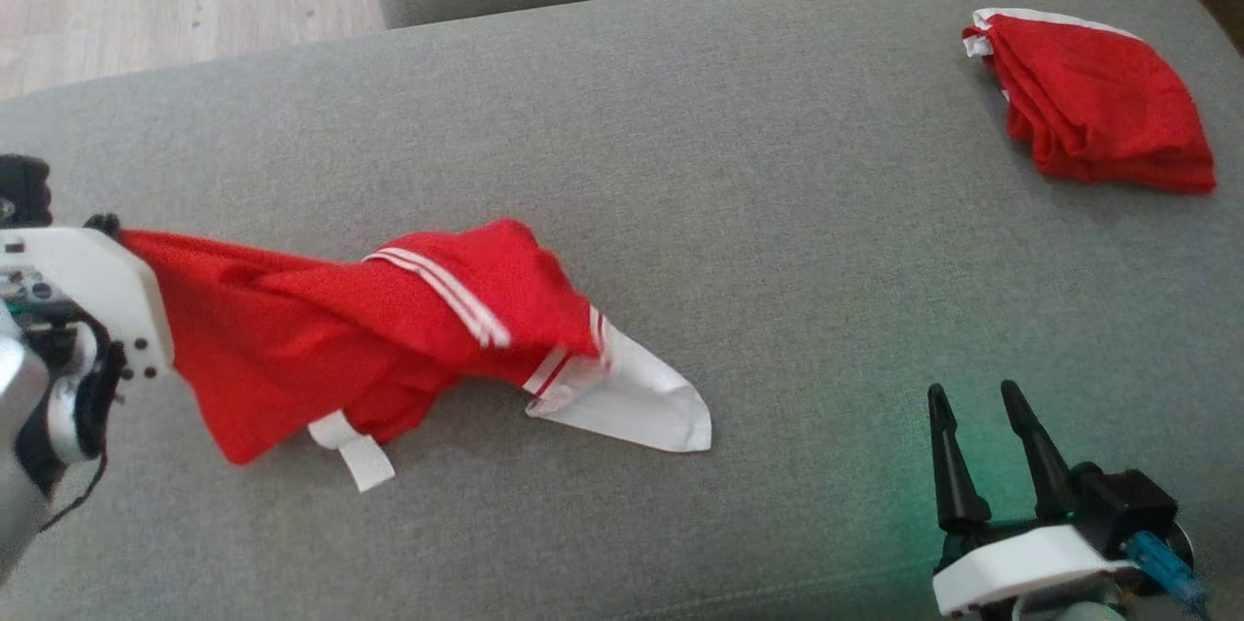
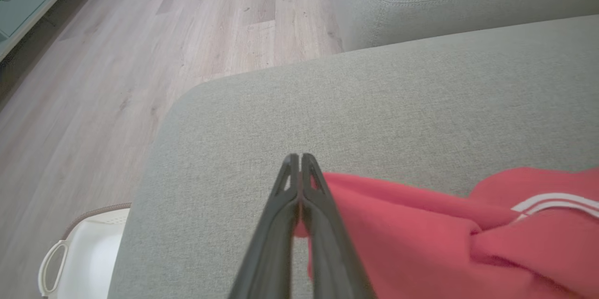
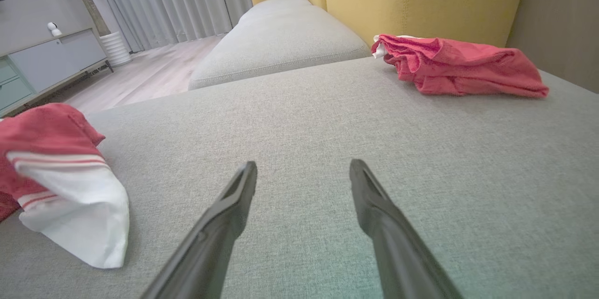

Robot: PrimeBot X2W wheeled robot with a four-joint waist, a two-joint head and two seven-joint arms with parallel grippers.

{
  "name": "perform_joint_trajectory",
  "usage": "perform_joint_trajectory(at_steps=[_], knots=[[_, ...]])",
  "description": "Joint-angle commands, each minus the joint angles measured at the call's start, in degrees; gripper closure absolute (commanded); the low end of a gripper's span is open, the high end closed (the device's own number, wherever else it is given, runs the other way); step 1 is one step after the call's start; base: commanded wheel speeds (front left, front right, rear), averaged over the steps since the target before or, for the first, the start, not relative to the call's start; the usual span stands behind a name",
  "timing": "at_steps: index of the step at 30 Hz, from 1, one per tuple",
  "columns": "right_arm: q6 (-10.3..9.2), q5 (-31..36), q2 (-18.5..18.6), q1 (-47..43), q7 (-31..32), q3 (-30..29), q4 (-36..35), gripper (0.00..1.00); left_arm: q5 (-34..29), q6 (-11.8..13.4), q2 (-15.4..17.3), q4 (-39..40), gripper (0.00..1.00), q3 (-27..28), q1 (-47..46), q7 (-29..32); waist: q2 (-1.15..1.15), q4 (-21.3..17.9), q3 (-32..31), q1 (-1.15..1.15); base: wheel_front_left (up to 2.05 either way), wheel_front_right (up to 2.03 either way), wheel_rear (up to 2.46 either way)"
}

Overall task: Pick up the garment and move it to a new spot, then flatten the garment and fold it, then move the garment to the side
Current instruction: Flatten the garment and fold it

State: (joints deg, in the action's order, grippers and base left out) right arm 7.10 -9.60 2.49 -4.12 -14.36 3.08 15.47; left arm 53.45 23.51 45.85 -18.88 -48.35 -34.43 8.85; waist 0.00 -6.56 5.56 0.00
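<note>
1. Red garment point(image 1: 389, 329) sprawls across your grey sofa point(image 1: 777, 213); right gripper point(image 1: 982, 402) waits well apart, spread wide, empty.
2. Your left gripper point(image 2: 299, 168) is pinched closed on the garment's red edge.
3. Garment's white end lies left of your parted right fingers point(image 3: 234, 205).

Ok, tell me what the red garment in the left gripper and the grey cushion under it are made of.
The red garment: likely thin sports knit or mesh, matte; it drapes limp and shows a fine dotted texture. The grey cushion: woven upholstery cloth, matte, with a fine flecked weave.
</note>
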Motion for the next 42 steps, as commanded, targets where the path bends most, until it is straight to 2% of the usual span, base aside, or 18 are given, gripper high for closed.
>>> perform_joint_trajectory(at_steps=[1, 6, 10, 15, 19, 22, 25, 28, 36, 42], knots=[[0.39, -0.3, 0.4, 2.2, -0.6, 1.3, -1.6, 0.0, -0.1, -0.3, 1.8, 0.4, 0.0, 3.0, -3.2, -0.8, 0.0, 0.0, 0.0, 0.0, 0.0, 0.0, 0.0], [0.39, -0.3, 0.4, 1.6, -0.6, 0.6, -1.6, 0.0, 1.2, -1.8, 0.4, -3.2, 0.0, 3.8, -2.5, -3.2, 0.0, 0.6, -0.5, 0.0, 0.0, 0.0, 0.0], [0.39, -0.3, 0.4, 1.0, -0.6, 0.1, -1.7, 0.0, 1.9, -0.6, 0.3, -0.2, 0.0, 6.1, -1.2, -8.0, 0.0, 1.5, -1.4, 0.0, 0.0, 0.0, 0.0], [0.39, -0.5, 0.4, 0.1, -0.6, -0.4, -2.0, 0.0, 0.6, 2.3, 0.3, 12.1, 0.0, 4.1, 3.8, -9.3, 0.0, 3.6, -2.3, 0.0, 0.0, 0.0, 0.0], [0.39, -0.6, 0.4, 0.1, -0.6, 0.1, -2.2, 0.0, -0.6, 5.8, -1.5, 21.8, 0.0, -1.1, 8.9, -6.1, 0.0, 5.0, -1.9, 0.0, 0.0, 0.0, 0.0], [0.39, -0.5, 0.4, 0.4, -0.6, 0.3, -2.5, 0.0, -2.9, 9.1, -2.6, 24.7, 0.0, -5.2, 11.5, -3.7, 0.0, 5.8, -1.3, 0.0, 0.0, 0.0, 0.0], [0.39, -0.2, 0.4, 0.8, -0.6, 0.4, -2.6, 0.0, -5.3, 10.9, -3.7, 23.8, 0.0, -9.3, 12.5, -1.1, 0.0, 6.3, -0.3, 0.0, 0.0, 0.0, 0.0], [0.39, -0.1, 0.4, 1.3, -0.6, 0.6, -2.6, 0.0, -6.6, 12.1, -4.8, 21.2, 0.0, -11.0, 12.1, 0.3, 0.0, 6.4, 0.5, 0.0, 0.0, 0.0, 0.0], [0.39, 0.1, 0.4, 1.9, -0.6, 0.9, -2.5, 0.0, -7.2, 12.5, -5.4, 14.6, 0.0, -11.3, 10.8, 0.8, 0.0, 5.4, 2.1, 0.0, 0.0, 0.0, 0.0], [0.39, 0.1, 0.4, 2.3, -0.6, 0.7, -2.7, 0.0, -6.5, 10.8, -6.1, 11.6, 0.0, -11.2, 10.6, 0.3, 0.0, 5.1, 3.4, 0.0, 0.0, 0.0, 0.0]])
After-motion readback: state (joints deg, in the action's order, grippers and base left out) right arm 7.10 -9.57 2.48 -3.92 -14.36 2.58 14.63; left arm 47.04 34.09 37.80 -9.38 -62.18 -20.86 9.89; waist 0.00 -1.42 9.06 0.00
